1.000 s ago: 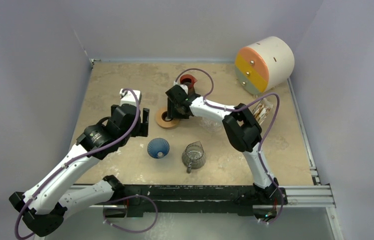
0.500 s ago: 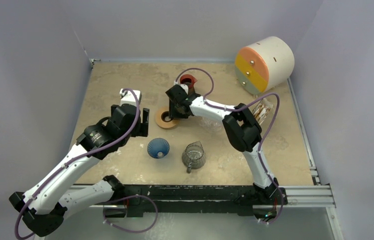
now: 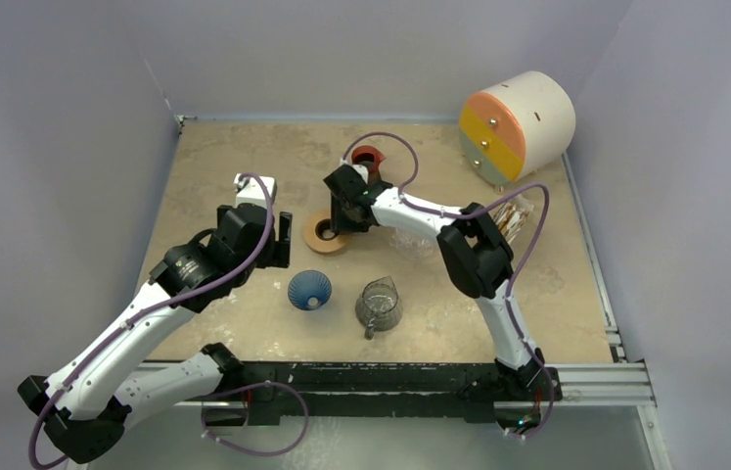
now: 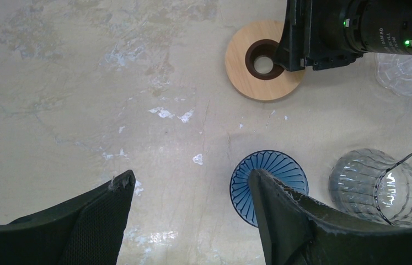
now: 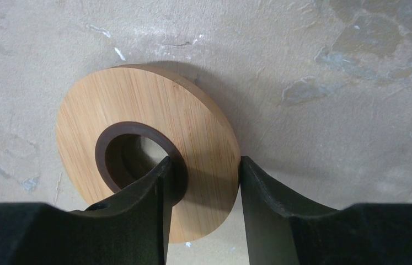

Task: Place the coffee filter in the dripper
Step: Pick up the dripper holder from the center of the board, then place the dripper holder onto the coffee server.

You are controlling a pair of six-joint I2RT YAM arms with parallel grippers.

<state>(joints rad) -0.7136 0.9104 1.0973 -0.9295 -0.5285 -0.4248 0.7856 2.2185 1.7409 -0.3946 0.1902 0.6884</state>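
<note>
The deep-blue ribbed dripper [image 3: 309,289] stands on the table left of a clear glass cup [image 3: 379,304]. In the left wrist view the dripper [image 4: 275,163] lies partly behind my right finger. My left gripper [image 3: 278,250] [image 4: 190,175] is open and empty above the table beside it. My right gripper [image 3: 342,223] [image 5: 203,160] is closed on the flat wooden ring [image 3: 322,233] [image 5: 137,110], one finger in its hole and one at its outer edge. A clear packet of tan-white pieces [image 3: 516,217], perhaps filters, lies at the right.
A red cup [image 3: 368,157] stands behind the right gripper. A large cylinder with orange, yellow and grey drawer fronts [image 3: 516,125] sits at the back right. A white block [image 3: 249,186] is part of the left arm. A clear ribbed piece [image 4: 407,72] lies near the ring.
</note>
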